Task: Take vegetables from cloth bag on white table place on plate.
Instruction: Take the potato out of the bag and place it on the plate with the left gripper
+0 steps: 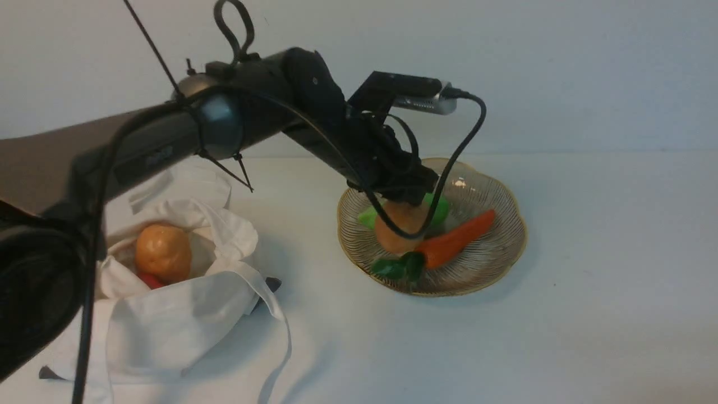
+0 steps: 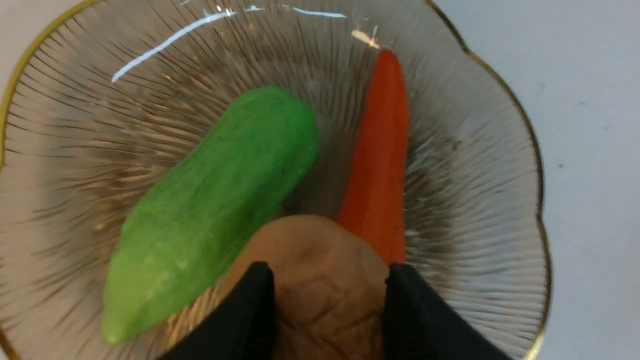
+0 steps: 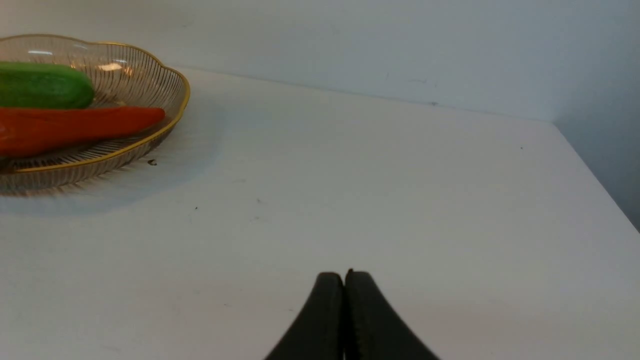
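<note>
Your left gripper (image 2: 330, 272) clamps a potato (image 2: 320, 245) inside the plate (image 2: 480, 165); your right gripper (image 3: 344, 276) is pinched together, empty, over the table (image 3: 400, 200).

A plain, pale wall (image 1: 589, 67) stands behind the white table (image 1: 617, 269). The light is soft and even, leaving only faint shadows.

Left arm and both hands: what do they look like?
The left arm is dark glossy tubing with a grey-capped rounded joint, faint lettering and looping black cables; a silver-tipped camera sits on a black wrist bracket. The left hand and right hand have black tapered fingers.
</note>
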